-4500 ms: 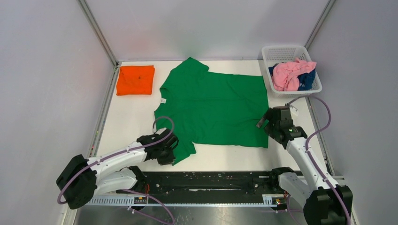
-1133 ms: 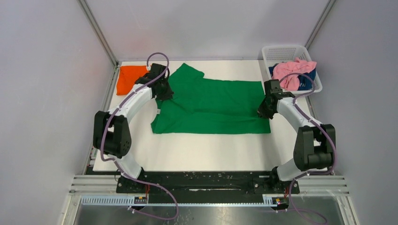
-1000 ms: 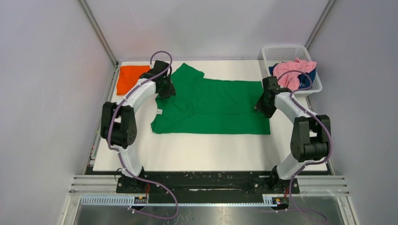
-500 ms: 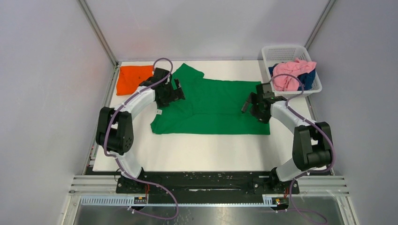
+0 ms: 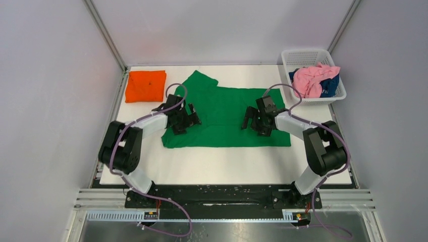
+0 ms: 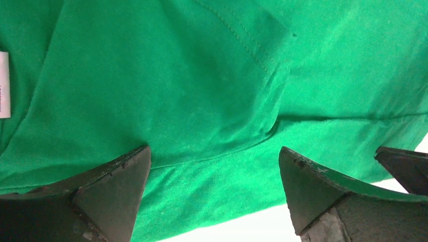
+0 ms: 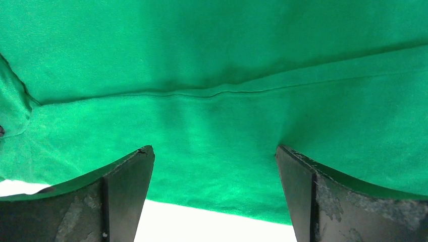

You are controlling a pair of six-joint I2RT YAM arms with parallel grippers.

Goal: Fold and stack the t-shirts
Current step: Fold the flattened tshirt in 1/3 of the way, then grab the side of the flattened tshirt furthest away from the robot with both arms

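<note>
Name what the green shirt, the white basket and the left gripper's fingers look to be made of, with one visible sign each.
Green shirt: soft matte knit cloth, probably cotton; it creases and shows stitched seams.
Basket: white plastic, likely; moulded lattice walls.
Left gripper's fingers: hard black plastic or rubber, unclear which; dull, scuffed grey edges.

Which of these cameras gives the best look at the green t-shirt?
The top external view: it alone shows the green t-shirt from end to end. The left wrist view shows only a close patch with a stitched hem and the white label; the right wrist view shows just layered cloth near one edge.
</note>
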